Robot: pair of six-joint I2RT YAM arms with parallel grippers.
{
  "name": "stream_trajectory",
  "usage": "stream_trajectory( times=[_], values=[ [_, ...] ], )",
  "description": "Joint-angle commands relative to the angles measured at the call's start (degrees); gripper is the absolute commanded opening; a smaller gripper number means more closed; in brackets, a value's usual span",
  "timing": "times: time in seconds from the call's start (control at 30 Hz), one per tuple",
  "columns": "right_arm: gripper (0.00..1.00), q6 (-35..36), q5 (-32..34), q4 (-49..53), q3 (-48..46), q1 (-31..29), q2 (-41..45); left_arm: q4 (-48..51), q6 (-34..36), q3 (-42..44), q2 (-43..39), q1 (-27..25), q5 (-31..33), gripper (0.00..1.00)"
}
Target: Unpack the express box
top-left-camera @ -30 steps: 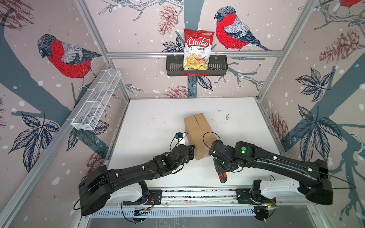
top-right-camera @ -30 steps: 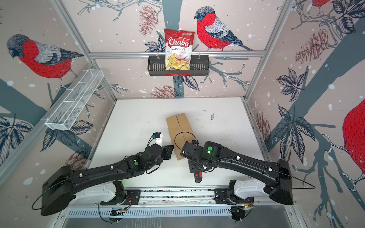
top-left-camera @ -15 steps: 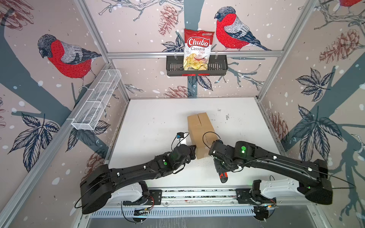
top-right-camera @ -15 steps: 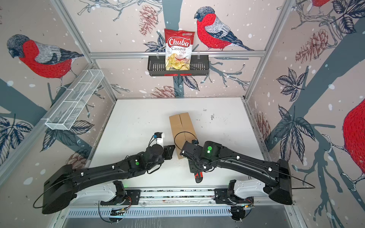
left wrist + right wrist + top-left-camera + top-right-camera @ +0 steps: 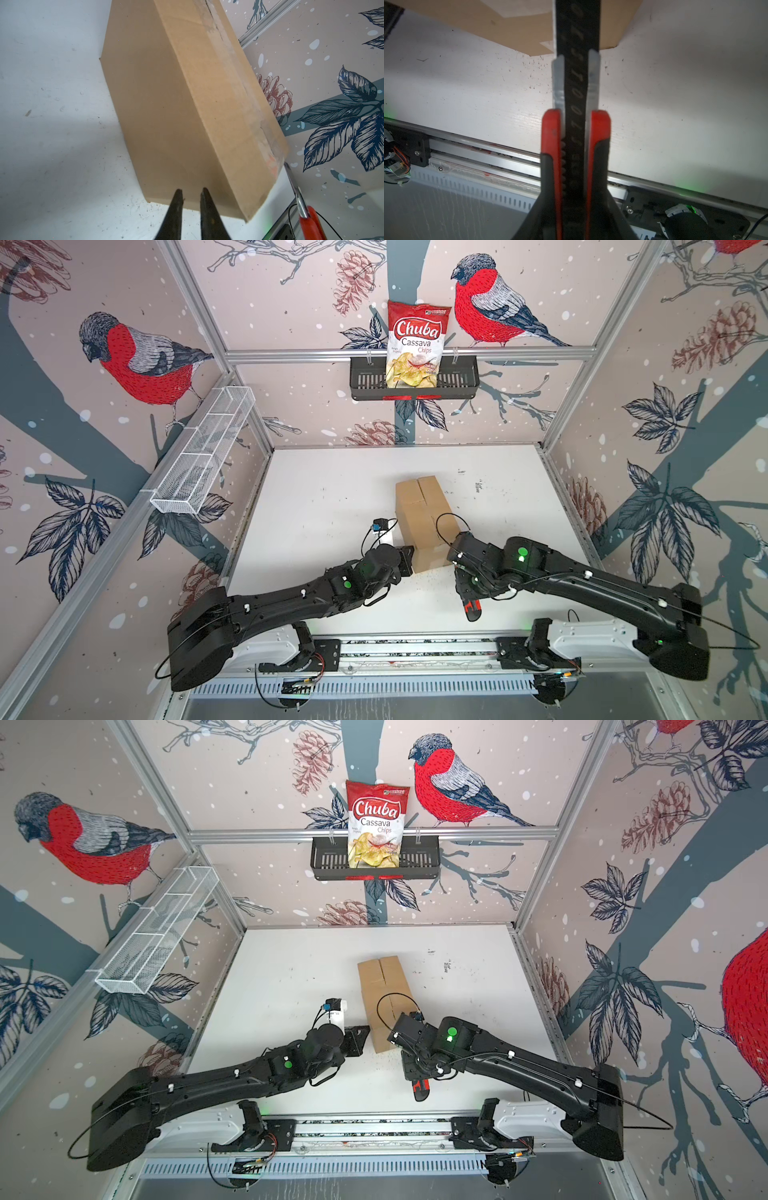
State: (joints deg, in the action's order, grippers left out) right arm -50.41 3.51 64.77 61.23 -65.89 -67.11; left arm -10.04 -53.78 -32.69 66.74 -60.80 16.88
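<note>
Box sits on the white table, about mid-table and a little right of centre. Long axis runs away from the robot, slightly skewed, and the near end lies between the two arms. Progress: early. Top flaps lie flat and closed in both top views. In the left wrist view the centre seam looks scuffed and taped, with no gap showing. Nothing is out of the box; contents unseen. Left to do, by my reading: slit the seam tape, fold the flaps back, lift out whatever is inside. Right gripper is clamped on a red and black knife, blade run out and pointing at the near end of the box, tail toward the robot. In the left wrist view the blade tip stands just beside the upper near edge, about where the top seam ends. Touching or just short, cannot tell. Left gripper holds nothing: fingers drawn close with a narrow slit between them. Its tips are raised well off the table, at the near end of the box's left long side. They look pressed to the cardboard or just beside it, likely to brace the box against the cut. Box thus flanked: left gripper at its near left corner, right gripper just off its near right corner.
</note>
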Motion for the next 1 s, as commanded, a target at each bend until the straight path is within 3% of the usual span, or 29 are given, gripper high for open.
stream_trajectory(
  times=[0.0, 0.27, 0.67, 0.97],
  values=[
    [0.12, 1.78, 0.29, -1.01, -0.40, 0.88, 0.58, 0.19, 0.21, -0.13, -0.88, -0.11, 2.13, 0.19],
    [0.12, 3.48, -0.23, -1.32, -0.59, 2.38, 0.75, 2.80, 1.21, -0.43, -2.32, 0.88, 3.75, 0.21],
    [0.12, 4.86, 0.17, -0.54, -1.55, 4.94, 3.08, 3.37, 4.60, -3.20, -2.42, 5.70, 0.74, 0.22],
    [0.12, 7.38, -0.35, -0.96, -1.90, 7.25, 2.99, 1.98, 5.32, -5.27, 0.44, 6.28, -0.83, 0.23]
  ],
)
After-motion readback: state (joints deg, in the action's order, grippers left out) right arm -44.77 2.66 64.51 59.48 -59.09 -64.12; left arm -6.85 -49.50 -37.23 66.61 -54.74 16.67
